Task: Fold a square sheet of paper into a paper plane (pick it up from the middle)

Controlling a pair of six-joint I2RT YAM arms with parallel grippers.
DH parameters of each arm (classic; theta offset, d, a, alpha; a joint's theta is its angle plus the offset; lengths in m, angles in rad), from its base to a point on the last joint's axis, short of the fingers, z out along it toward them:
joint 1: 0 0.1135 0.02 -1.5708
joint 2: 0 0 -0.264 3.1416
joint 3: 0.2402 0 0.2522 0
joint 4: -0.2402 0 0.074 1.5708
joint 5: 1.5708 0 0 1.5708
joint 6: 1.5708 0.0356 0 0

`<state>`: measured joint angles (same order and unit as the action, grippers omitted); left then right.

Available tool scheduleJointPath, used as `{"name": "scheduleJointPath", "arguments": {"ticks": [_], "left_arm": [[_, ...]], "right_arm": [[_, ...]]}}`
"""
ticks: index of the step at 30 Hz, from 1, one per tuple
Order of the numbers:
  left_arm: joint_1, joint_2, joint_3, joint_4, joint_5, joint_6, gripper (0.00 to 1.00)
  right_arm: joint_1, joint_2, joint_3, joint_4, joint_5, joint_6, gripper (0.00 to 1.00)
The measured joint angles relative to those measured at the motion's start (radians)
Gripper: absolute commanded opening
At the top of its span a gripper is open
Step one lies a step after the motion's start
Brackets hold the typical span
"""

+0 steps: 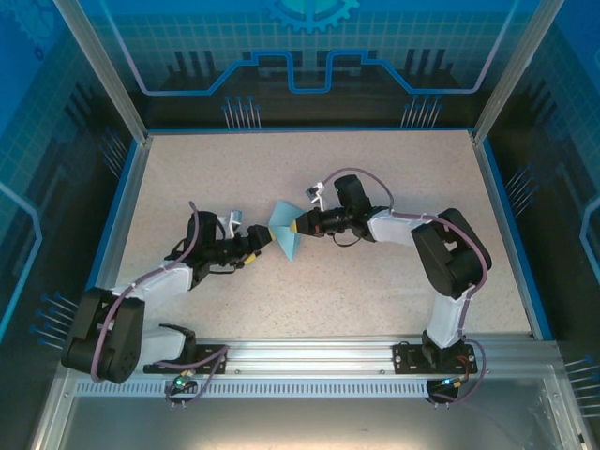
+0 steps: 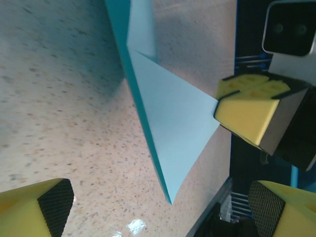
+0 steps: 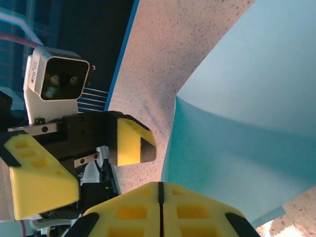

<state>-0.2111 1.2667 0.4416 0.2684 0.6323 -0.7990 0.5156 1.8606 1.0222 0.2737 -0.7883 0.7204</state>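
Paper sits between left arm and right arm

Bright, even light with soft shadows, a small glare patch on the table, and a blurred close foreground.
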Motion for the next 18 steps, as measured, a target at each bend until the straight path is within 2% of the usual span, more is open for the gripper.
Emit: {"name": "scheduleJointPath", "arguments": {"ticks": [12,18], "left_arm": [[-0.037,0.125,0.0,0.238,0.031,-0.02,0.66],[-0.041,0.179,0.0,0.331,0.036,-0.05,0.5]], "right_arm": [[-0.006,0.0,-0.018,0.055,-0.123,0.044,0.05],[-0.006,0.0,-0.022,0.061,-0.158,0.051,0.06]]}}
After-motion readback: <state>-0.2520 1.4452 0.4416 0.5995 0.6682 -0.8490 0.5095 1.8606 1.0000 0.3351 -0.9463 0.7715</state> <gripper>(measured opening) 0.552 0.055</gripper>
